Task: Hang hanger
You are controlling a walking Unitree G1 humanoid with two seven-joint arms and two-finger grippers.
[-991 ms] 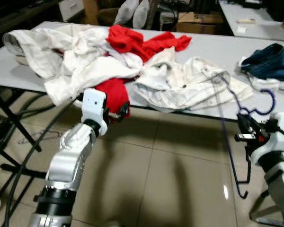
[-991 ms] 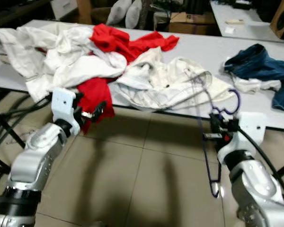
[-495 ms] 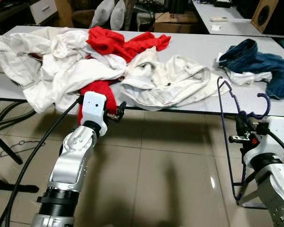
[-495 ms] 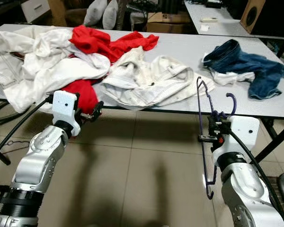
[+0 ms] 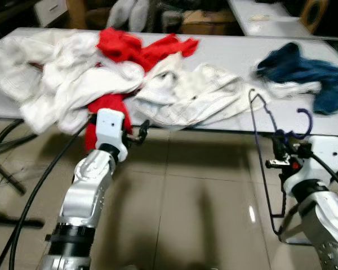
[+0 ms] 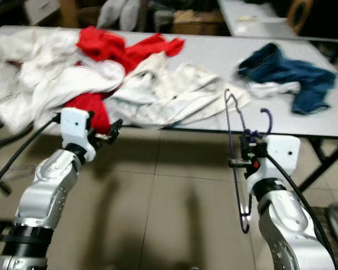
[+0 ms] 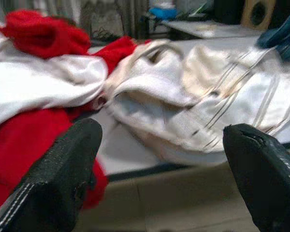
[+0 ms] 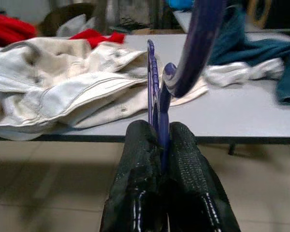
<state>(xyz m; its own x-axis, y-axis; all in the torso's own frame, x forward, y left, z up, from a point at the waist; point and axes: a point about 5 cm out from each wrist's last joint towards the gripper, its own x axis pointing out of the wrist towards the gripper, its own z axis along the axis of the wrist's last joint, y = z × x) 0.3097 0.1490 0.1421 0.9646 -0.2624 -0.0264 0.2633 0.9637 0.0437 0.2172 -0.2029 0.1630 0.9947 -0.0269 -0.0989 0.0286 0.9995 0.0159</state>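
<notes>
Right wrist view: right gripper [image 8: 162, 140] pinching hanger [image 8: 153, 82].

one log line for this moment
right hand: shut on purple hanger | left hand: open, empty, near white jacket | hanger not hung

We see a thin glossy purple hanger [image 8: 153, 82], rough black fingers [image 8: 137, 179], and soft cloth clothes [image 5: 79, 79] on a smooth matt table [image 5: 225, 53].

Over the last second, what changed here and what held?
Mostly the camera shifted: the table now sits differently in frame. The right claw stays shut on the purple hanger, carried upright in front of the table. The left claw remains open near the red cloth. The clothes pile looks unmoved.
</notes>
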